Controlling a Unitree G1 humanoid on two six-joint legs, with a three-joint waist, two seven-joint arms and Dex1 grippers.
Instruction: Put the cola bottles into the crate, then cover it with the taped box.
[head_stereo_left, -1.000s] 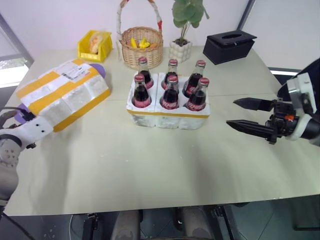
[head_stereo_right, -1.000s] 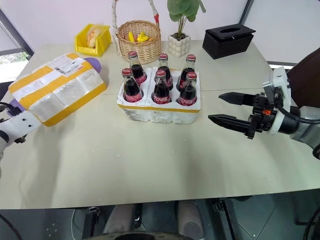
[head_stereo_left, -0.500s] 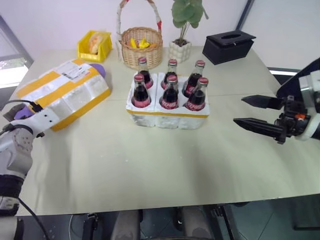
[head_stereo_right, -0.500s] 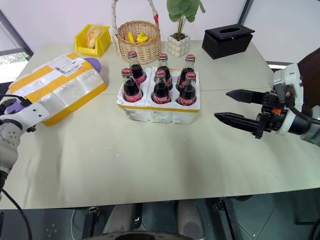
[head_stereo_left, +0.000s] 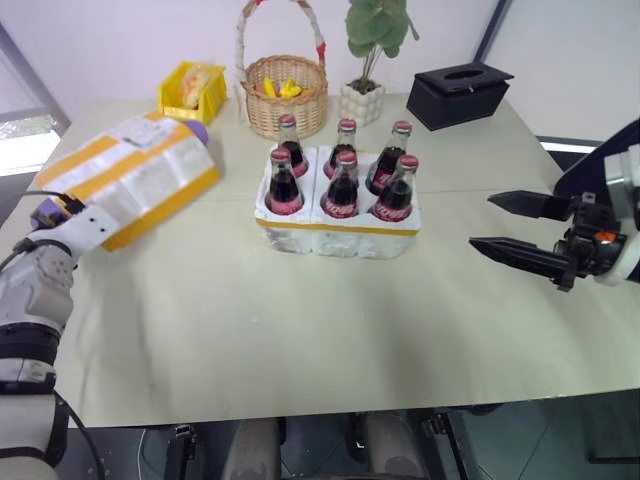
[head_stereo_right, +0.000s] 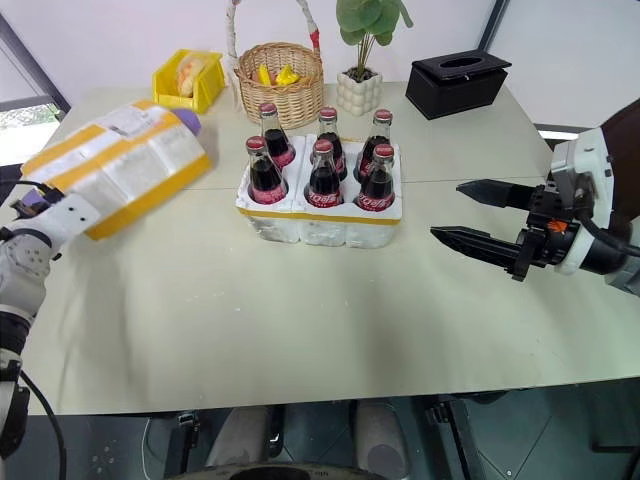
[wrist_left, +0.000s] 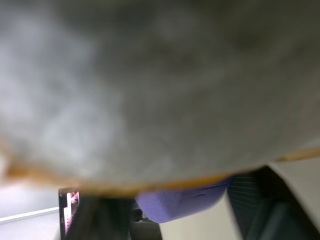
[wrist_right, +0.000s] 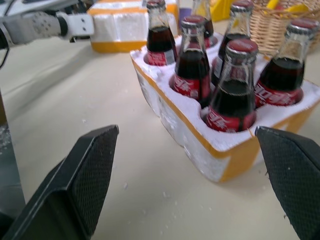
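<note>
Six cola bottles (head_stereo_left: 341, 180) stand in the crate (head_stereo_left: 337, 232) mid-bench (head_stereo_left: 300, 330). We see the taped box (head_stereo_left: 135, 180) at the bench's left, tilted up, our left gripper (head_stereo_left: 75, 222) at its near end, seemingly clamped on it though the fingers are hidden. Our right gripper (head_stereo_left: 520, 228) hovers wide open right of the crate.

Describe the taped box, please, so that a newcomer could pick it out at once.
Start at the crate of cola bottles mid-table, then look toward the table's left edge. There lies the taped box, white styrofoam wrapped in wide yellow bands with a shipping label, far larger than the small yellow bin behind it.
</note>
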